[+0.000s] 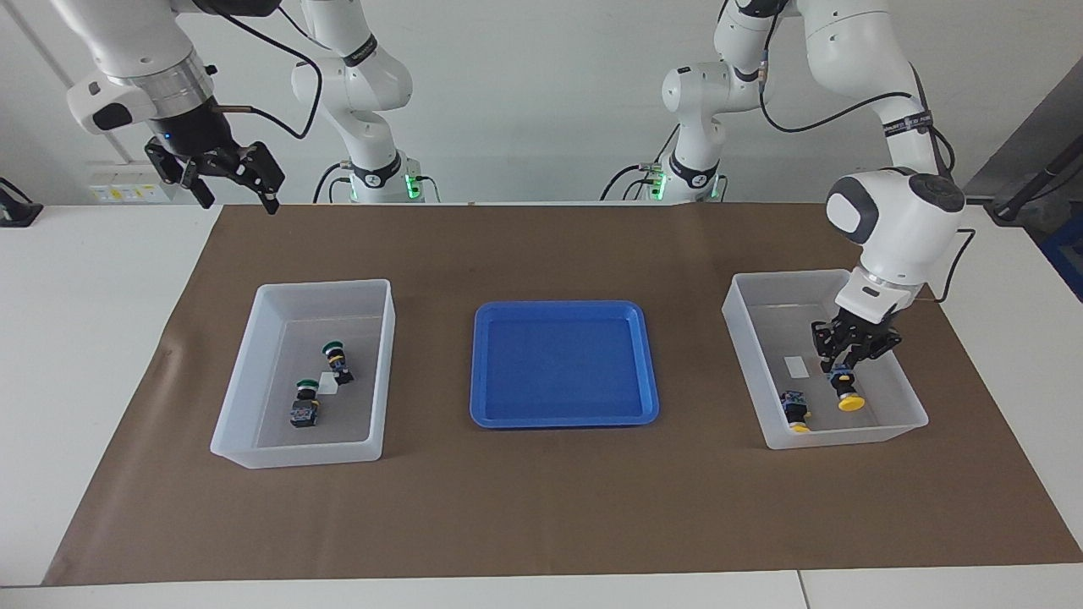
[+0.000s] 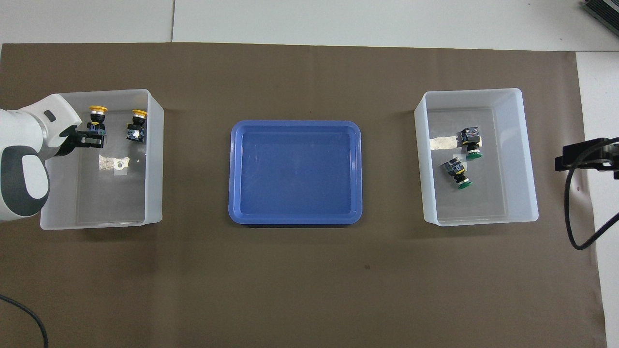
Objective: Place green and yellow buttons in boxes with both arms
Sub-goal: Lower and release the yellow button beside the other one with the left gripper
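Two translucent white boxes stand on the brown mat. The box at the right arm's end holds two green buttons lying on its floor. The box at the left arm's end holds a yellow button lying on its floor. My left gripper is down inside this box, shut on the black body of the second yellow button, cap low near the floor. My right gripper is open and empty, raised over the mat's edge at its end, waiting.
A shallow blue tray sits between the two boxes with nothing in it. Each box has a small white label on its floor. The brown mat covers the middle of the white table.
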Action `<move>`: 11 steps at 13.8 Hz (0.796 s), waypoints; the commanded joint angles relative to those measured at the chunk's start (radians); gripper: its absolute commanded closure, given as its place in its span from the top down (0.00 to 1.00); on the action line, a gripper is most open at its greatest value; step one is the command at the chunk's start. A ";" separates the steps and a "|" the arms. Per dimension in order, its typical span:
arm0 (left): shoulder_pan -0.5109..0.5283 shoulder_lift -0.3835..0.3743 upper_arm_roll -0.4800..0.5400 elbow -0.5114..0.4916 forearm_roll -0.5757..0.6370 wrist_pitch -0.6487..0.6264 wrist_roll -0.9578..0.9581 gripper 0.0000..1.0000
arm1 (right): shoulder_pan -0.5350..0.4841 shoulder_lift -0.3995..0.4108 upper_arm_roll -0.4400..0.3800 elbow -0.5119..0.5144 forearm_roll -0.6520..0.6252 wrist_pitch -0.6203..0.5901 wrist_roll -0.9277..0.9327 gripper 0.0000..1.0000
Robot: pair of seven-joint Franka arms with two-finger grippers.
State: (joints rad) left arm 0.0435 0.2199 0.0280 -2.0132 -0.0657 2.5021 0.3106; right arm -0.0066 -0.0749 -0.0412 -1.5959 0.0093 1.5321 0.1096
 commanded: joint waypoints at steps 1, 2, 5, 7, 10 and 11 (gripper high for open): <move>-0.005 0.061 0.003 0.002 -0.031 0.098 0.027 0.00 | -0.004 -0.017 0.007 -0.015 -0.002 -0.007 0.015 1.00; -0.005 0.073 0.003 0.001 -0.031 0.118 0.027 0.00 | -0.004 -0.017 0.007 -0.015 -0.002 -0.007 0.015 1.00; -0.007 0.105 0.001 0.002 -0.031 0.171 0.025 0.00 | -0.004 -0.017 0.007 -0.015 -0.002 -0.007 0.016 1.00; -0.008 0.111 0.000 0.004 -0.031 0.181 0.024 0.13 | -0.004 -0.017 0.006 -0.015 -0.002 -0.007 0.015 1.00; -0.016 0.116 0.001 0.022 -0.029 0.184 0.019 1.00 | -0.004 -0.017 0.007 -0.015 -0.002 -0.007 0.015 1.00; -0.016 0.116 0.001 0.028 -0.029 0.184 0.018 1.00 | -0.004 -0.017 0.006 -0.016 0.000 -0.007 0.015 1.00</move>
State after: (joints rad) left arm 0.0387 0.3293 0.0217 -2.0033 -0.0675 2.6740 0.3106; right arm -0.0066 -0.0749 -0.0411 -1.5959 0.0093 1.5321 0.1096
